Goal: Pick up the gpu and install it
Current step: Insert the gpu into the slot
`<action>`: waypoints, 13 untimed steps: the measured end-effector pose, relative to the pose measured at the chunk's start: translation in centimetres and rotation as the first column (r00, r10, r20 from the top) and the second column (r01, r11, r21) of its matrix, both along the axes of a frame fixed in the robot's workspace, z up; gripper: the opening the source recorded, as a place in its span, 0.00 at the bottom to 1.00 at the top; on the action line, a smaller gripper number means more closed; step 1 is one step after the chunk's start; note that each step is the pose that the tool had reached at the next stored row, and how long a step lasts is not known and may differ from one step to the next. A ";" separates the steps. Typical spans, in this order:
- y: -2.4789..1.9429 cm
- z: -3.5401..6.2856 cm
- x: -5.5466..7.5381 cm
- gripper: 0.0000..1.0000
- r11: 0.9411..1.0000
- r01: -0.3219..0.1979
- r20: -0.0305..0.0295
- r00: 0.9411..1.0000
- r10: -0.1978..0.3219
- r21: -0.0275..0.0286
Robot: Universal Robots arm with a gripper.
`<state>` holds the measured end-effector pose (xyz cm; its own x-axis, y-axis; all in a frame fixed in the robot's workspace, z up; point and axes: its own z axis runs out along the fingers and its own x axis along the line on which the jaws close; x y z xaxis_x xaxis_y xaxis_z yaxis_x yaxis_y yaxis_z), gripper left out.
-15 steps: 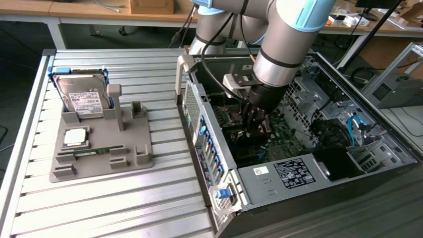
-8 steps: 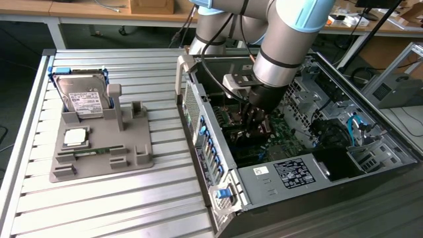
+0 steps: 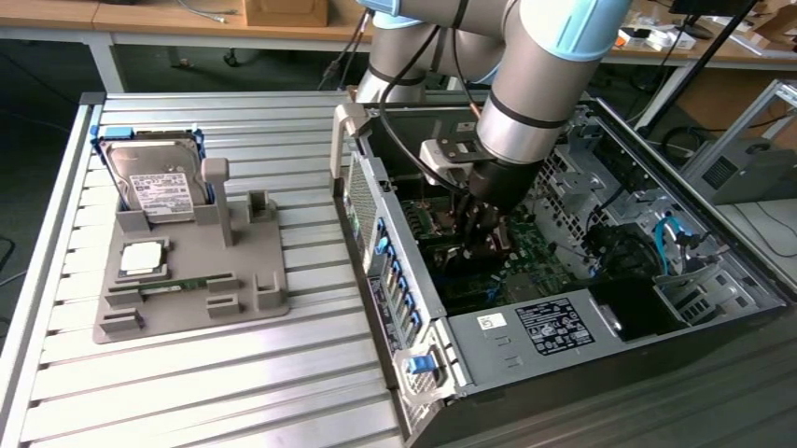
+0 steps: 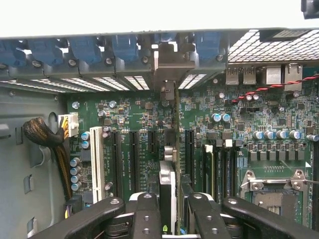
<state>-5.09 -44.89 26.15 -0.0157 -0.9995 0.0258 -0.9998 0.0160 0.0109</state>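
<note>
Nearest us, the open computer case (image 3: 417, 308) lies on its side on the bench (image 3: 224, 392), with the power supply (image 3: 548, 322) at its near end and the green motherboard (image 4: 124, 124) deeper in. Beside the case, toward the exterior view's left, a grey holder (image 3: 187, 313) carries a memory stick (image 3: 187, 283) lying flat, a small silver chip (image 3: 144, 257) behind it, and a hard drive (image 3: 156, 182) upright at the far end. Inside the case, the fingers (image 4: 144, 214) are clamped on the gpu (image 4: 168, 174), one either side. The card stands on edge among the black expansion slots (image 4: 133, 154), its far end reaching the case's rear wall. Whether it is seated, I cannot tell.
</note>
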 end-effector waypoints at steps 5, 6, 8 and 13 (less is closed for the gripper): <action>0.00 -0.01 0.0 0.27 1.000 -0.025 0.000 1.000 0.025 0.000; 0.00 0.00 0.0 0.27 1.000 -0.026 0.000 1.000 0.026 0.000; 0.00 0.00 0.0 0.27 1.000 -0.028 0.000 1.000 0.028 0.000; 0.00 0.01 0.0 0.27 0.999 -0.033 0.000 0.999 0.033 -0.001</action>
